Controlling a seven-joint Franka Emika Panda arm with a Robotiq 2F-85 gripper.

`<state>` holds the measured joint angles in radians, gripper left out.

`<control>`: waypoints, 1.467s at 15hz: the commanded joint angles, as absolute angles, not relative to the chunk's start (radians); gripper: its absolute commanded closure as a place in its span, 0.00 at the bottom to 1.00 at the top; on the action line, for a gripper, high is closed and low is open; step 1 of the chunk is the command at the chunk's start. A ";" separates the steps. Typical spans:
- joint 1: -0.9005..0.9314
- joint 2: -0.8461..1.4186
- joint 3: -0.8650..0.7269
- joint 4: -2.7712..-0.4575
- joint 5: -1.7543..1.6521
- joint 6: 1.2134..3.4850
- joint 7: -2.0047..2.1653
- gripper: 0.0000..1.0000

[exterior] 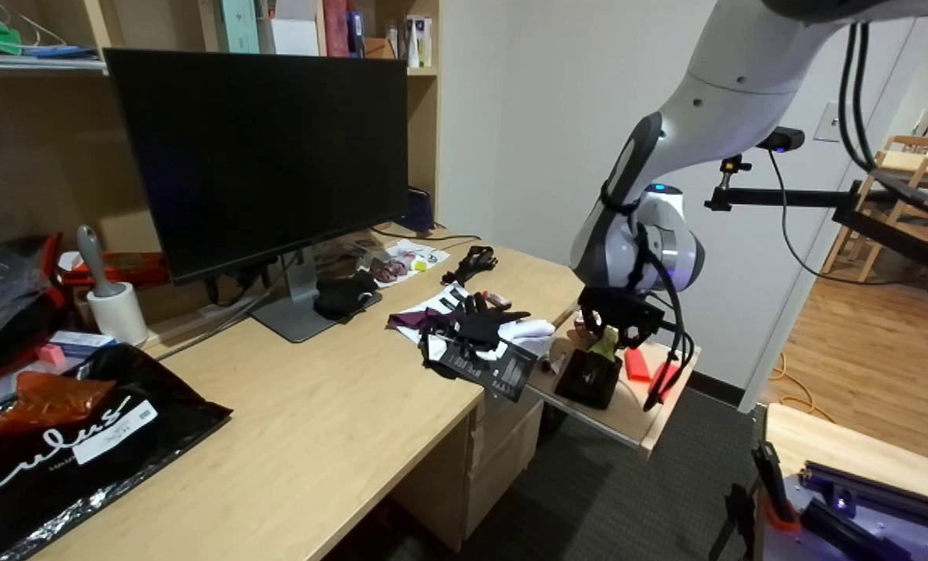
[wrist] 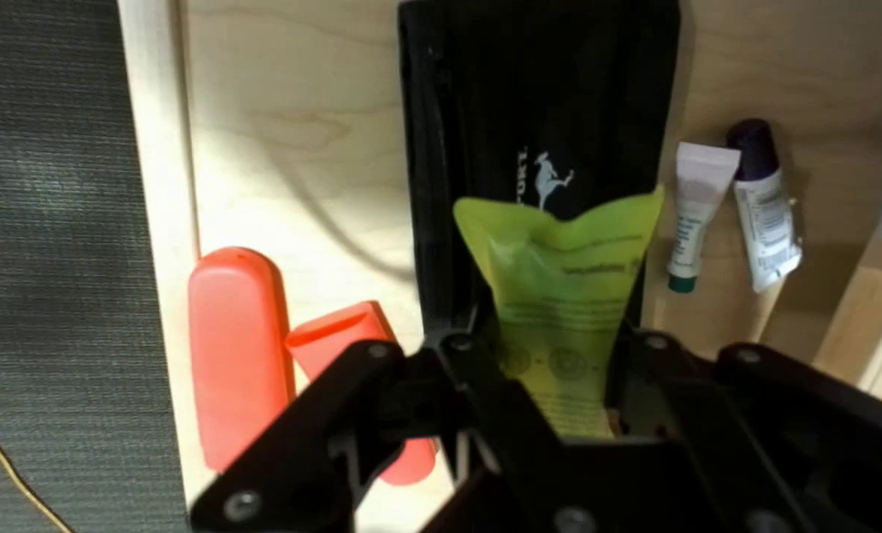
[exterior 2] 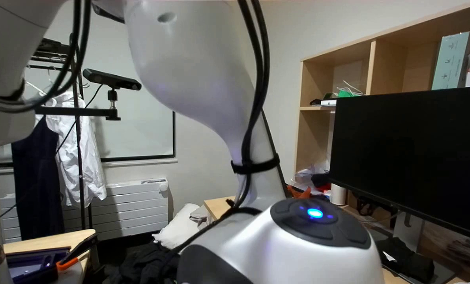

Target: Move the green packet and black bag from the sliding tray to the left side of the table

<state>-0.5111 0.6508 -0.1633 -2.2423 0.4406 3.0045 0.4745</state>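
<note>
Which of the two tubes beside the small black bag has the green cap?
The tube nearer the black bag, green cap at its lower end in the wrist view; the other tube has a dark purple cap.
</note>
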 commanded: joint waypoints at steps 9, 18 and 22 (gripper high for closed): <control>-0.348 0.340 -0.216 -2.327 0.391 2.747 0.402 0.87; -0.088 0.307 -0.214 -2.326 0.220 2.773 0.463 0.70; -0.053 0.277 -0.211 -2.352 0.198 2.772 0.470 0.70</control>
<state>-0.0460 0.2772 -0.2170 -2.3548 0.2031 2.7746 0.4672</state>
